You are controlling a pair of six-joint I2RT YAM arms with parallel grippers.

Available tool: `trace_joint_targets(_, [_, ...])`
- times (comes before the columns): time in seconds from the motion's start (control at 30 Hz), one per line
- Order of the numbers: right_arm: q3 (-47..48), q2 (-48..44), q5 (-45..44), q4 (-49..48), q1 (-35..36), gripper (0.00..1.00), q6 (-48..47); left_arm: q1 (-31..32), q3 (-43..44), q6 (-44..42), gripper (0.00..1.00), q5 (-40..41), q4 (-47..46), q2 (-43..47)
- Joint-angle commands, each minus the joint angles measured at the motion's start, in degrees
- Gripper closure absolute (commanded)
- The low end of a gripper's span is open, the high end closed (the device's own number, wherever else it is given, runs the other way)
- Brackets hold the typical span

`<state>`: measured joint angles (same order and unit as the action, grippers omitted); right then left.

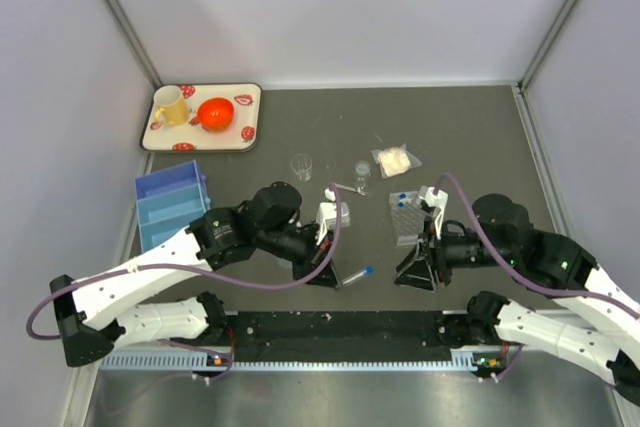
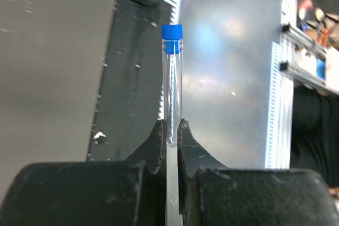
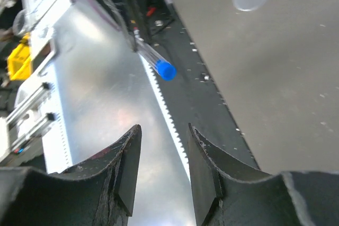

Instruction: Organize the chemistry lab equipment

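The tube [image 2: 172, 93] is clear, smooth, glossy plastic; its cap [image 2: 171, 31] is opaque blue plastic. The fingers [image 2: 153, 154] of the left gripper [image 2: 169, 130] are matt black plastic with a faintly grainy, scuffed face. The right gripper [image 3: 164, 141] shows the same matt black finish. The tube rack [image 1: 406, 215] is clear plastic. The table [image 1: 480, 137] is dark grey and matt. The front ledge [image 3: 100, 104] is bare, brushed, reflective metal.

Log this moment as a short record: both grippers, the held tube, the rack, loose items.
left gripper: shut on the blue-capped tube, pinching its bottom end
right gripper: open, holding nothing
tube direction: cap points away from the fingers
tube rack: on the table ahead of the right arm, blue caps showing at its far end
clear cups: loose on the table beyond the arms
blue bin: left side of the table
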<state>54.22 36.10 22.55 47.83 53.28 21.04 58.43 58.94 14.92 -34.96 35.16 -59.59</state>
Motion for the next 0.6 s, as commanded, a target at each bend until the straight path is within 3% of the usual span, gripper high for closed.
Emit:
trace_joint_targets(0.0, [3.79, 0.11, 15.04, -6.07, 0.51, 0.6, 0.41, 1.07, -3.29, -3.31, 1.0, -12.32, -0.08, 1.93])
trace_joint_targets(0.2, [2.3, 1.26, 18.94, -11.09, 0.51, 0.59, 3.66, 1.95, -4.36, -3.23, 1.0, -16.1, -2.55, 3.25])
trace_joint_targets(0.57, [-1.83, 3.28, 16.57, -17.51, 4.37, 0.59, 5.77, 2.39, -4.36, -2.53, 1.0, -18.21, -4.31, 6.07])
